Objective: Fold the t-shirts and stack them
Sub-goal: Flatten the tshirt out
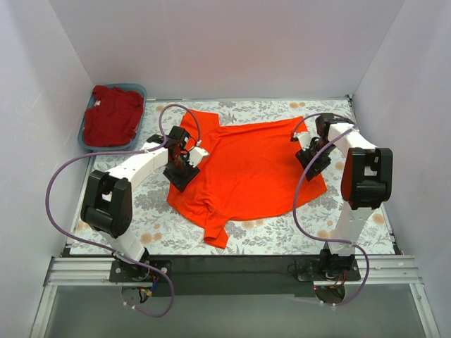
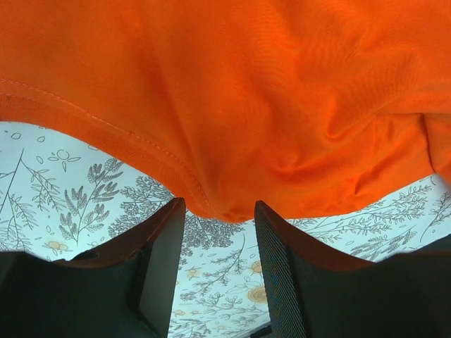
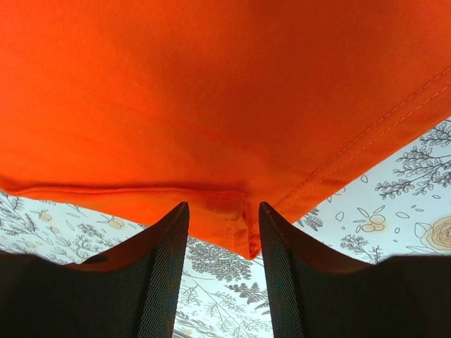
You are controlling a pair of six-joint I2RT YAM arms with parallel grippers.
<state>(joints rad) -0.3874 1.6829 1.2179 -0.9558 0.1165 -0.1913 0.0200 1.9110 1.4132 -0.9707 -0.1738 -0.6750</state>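
The bright orange-red t-shirt (image 1: 246, 169) lies spread across the middle of the floral table, one sleeve pointing to the near edge. My left gripper (image 1: 187, 160) is at its left edge, open. In the left wrist view (image 2: 220, 211) a hemmed fold of the shirt (image 2: 246, 91) reaches just between the fingertips, ungripped. My right gripper (image 1: 309, 152) is at the shirt's right edge, open. In the right wrist view (image 3: 224, 215) a stitched corner of the shirt (image 3: 211, 91) sits between the tips. The darker crimson t-shirt (image 1: 111, 117) lies crumpled in the bin.
The blue plastic bin (image 1: 143, 90) stands at the back left corner. White walls close the table on three sides. Bare floral tabletop (image 1: 282, 229) shows along the near edge and at the far right. Purple cables loop off both arms.
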